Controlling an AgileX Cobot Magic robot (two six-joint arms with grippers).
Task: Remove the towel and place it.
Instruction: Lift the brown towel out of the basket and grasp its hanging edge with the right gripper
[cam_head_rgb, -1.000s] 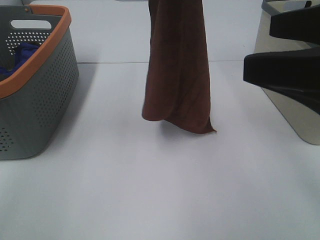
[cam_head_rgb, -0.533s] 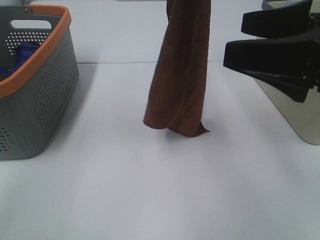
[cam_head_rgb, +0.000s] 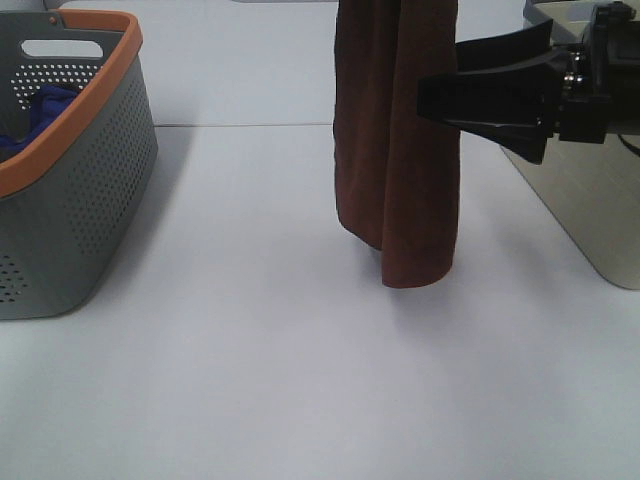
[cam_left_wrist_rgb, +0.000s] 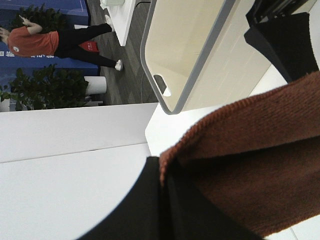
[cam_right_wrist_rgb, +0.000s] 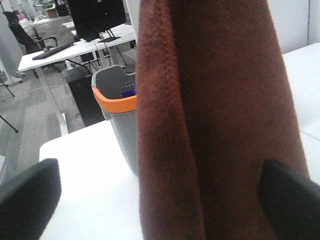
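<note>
The towel (cam_head_rgb: 395, 150) hangs straight down in a long folded drape from the left pincer (cam_left_wrist_rgb: 165, 182), which is clamped on its top edge. Its lower end hangs close over the white counter (cam_head_rgb: 250, 380); whether it touches cannot be told. The right pincer (cam_head_rgb: 440, 75), jaws wide apart, reaches the towel's near edge, with the cloth facing its gap. Past the towel from it stands a grey basket (cam_head_rgb: 90, 190) holding a blue cloth (cam_head_rgb: 40, 105). A beige bin (cam_head_rgb: 590, 210) stands near that pincer's wrist.

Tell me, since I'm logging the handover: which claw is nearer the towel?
Left. The left claw is shut on the towel's upper edge, dangling it; the right claw stands open beside its hanging middle, not gripping.
</note>
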